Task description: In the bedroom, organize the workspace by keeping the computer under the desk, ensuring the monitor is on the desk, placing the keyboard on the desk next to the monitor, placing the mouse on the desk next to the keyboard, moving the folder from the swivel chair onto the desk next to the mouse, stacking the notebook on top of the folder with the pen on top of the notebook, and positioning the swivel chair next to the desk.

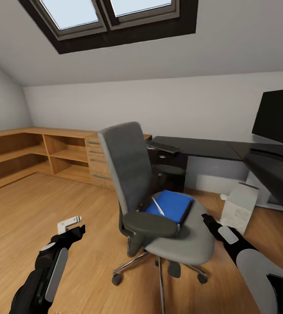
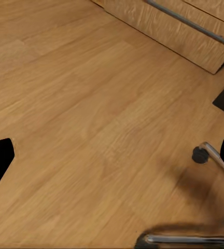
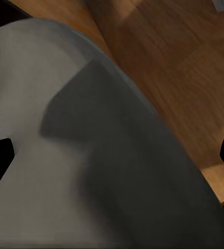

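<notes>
Wood-floored bedroom: the flat bright blue folder (image 1: 170,206) is seen on the grey padded swivel chair (image 1: 189,242), not yet transferred to the glossy black bench (image 1: 202,147); both jaws are held open, empty.

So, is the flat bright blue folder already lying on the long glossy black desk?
No, the flat bright blue folder lies on the padded seat of the grey swivel chair, in front of the long glossy black desk.

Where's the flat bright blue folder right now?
In the head view, the flat bright blue folder lies on the grey padded swivel chair's seat, a thin white-silver pen on top, near the right gripper.
</notes>
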Controlling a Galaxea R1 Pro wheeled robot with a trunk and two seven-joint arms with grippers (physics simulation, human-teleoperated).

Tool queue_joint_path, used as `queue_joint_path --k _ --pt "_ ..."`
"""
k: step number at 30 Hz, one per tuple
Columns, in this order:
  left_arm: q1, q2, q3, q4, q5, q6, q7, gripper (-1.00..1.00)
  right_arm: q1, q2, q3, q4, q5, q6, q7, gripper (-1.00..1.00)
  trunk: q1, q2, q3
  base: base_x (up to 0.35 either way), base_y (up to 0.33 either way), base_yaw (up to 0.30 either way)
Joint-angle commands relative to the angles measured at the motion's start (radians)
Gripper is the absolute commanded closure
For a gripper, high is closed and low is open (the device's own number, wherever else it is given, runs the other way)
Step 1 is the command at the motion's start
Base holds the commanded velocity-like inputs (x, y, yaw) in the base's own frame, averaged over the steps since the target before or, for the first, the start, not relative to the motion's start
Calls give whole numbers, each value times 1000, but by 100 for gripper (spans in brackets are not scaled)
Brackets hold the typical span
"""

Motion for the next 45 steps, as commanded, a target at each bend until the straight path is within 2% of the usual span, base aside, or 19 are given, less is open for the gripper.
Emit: queue_joint_path --k 1,6,18,26,32,45 --pt "-1 -1 0 -1 10 3 7 -100 1 5 6 60 -19 4 -6 -100 0 0 -1 0 0 278" --pt "-1 -2 0 11 10 1 7 -100 1 4 6 60 -19 5 -5 -100 0 0 -1 0 0 252" --pt "-1 -3 -1 33 13 -2 4 -100 1 1 0 59 -18 5 -3 -100 0 0 -1 0 0 22" --pt "-1 -2 -1 54 12 -5 0 -100 1 2 0 -32 -20 6 -4 -100 0 0 -1 -29 0 0" --pt "-1 -1 0 55 12 -4 0 -100 1 6 1 -33 -21 6 -4 -100 0 0 -1 -247 0 0" --pt "-1 -2 -1 55 12 -4 1 -100 1 15 1 -30 -21 22 -4 -100 0 0 -1 -15 0 80"
